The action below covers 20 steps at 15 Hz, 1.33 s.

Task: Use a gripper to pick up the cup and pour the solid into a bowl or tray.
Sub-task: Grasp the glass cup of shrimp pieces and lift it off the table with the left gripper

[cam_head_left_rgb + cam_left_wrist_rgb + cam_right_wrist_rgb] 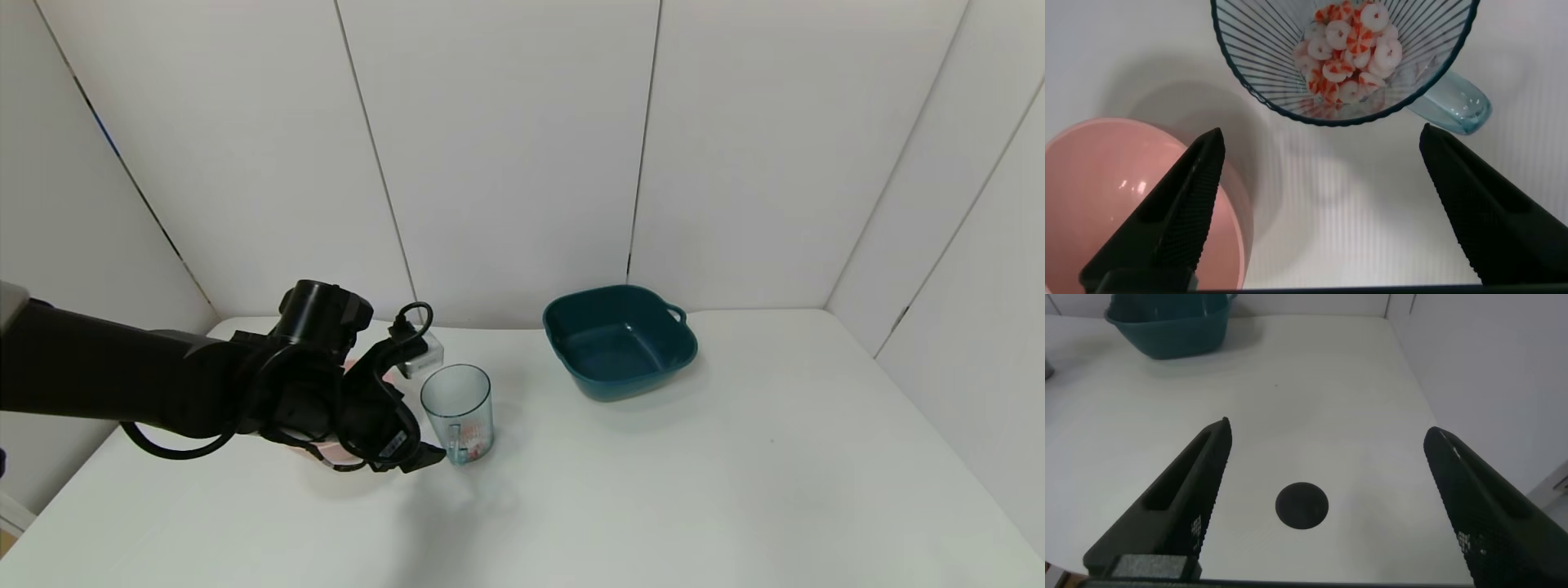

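I see the cup point(458, 412) upright at lower left of centre in the head view, mouth up, solid point(1347, 51) in its bottom. My left gripper point(408, 445) sits beside it, fingers spread, holding nothing. The right gripper point(1327, 502) is open too. The bowl point(619, 340) stands right of centre.

- No text, label, brand or number is readable on anything in these views.
- The cup point(458, 413) shows no print, only the pieces inside it.

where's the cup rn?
Head view: cup stands upright on the table, left of centre, just ahead of the open left gripper, with the teal dish farther right.
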{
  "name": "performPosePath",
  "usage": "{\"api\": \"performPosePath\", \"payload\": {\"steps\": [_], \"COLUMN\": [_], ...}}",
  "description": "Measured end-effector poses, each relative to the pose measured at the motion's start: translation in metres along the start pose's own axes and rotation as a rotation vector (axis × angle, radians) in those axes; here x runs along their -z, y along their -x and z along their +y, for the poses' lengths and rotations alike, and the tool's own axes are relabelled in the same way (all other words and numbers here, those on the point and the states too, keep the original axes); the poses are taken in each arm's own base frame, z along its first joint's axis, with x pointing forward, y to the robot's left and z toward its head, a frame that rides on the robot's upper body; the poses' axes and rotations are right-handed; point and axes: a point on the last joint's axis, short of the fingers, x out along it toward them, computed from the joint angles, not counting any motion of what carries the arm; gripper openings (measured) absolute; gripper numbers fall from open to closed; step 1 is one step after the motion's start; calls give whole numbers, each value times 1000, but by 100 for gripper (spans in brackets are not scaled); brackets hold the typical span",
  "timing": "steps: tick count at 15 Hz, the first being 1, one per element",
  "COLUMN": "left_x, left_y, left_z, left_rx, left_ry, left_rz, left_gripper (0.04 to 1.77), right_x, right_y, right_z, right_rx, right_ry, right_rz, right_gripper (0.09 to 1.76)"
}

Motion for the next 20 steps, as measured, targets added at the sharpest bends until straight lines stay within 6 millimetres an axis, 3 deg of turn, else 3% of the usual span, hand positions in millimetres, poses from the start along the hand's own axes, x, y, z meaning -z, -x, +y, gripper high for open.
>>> {"api": "performPosePath", "payload": {"steps": [8, 20], "left_x": [-3, -1], "left_y": [-14, -18], "left_z": [-4, -9], "left_rx": [37, 119], "left_ry": [3, 66], "left_rz": [4, -43], "left_gripper": [172, 172], "right_x": [0, 0], "right_y": [0, 0], "right_z": [0, 0], "right_rx": [0, -3], "right_ry": [0, 5], "right_rz": [0, 0], "right_gripper": [171, 171]}}
